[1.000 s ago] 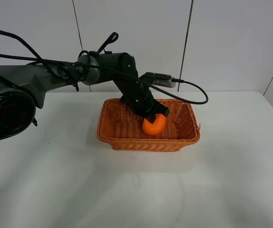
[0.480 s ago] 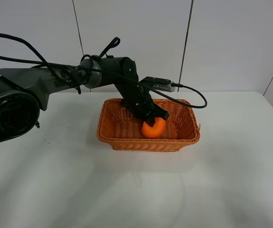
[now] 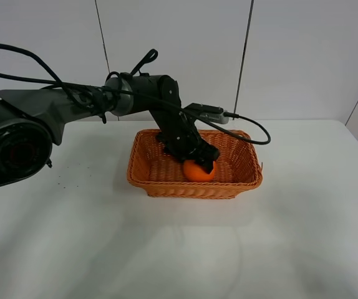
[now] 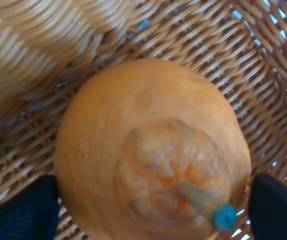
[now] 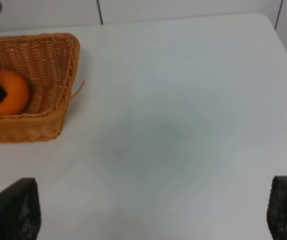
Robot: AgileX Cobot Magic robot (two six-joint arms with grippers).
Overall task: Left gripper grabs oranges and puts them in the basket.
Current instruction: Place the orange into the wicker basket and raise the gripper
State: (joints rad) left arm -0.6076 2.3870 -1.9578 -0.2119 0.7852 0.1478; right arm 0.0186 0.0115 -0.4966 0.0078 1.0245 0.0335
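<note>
From the high camera we see the basket (image 3: 166, 185) on the white desk (image 3: 73, 243), with the orange (image 3: 198, 172) inside it, low down and toward the front wall. We cannot tell whether the fruit rests on the weave. The left arm reaches in over the basket's back rim and bends steeply down, so the left claw (image 3: 199, 164) sits on top of the orange. A black cable loops out above the basket's back rim.

In the left wrist view the orange fills the picture, knobby top and stem facing the camera, with the basket's floor and a wall close behind it. The black fingers (image 4: 23, 212) stand open at its two opposite flanks, so the claw is no longer clamped on the fruit.

In the right wrist view the right claw (image 5: 148, 215) hangs over bare desk, well away from the basket, its fingers spread wide and holding nothing.
</note>
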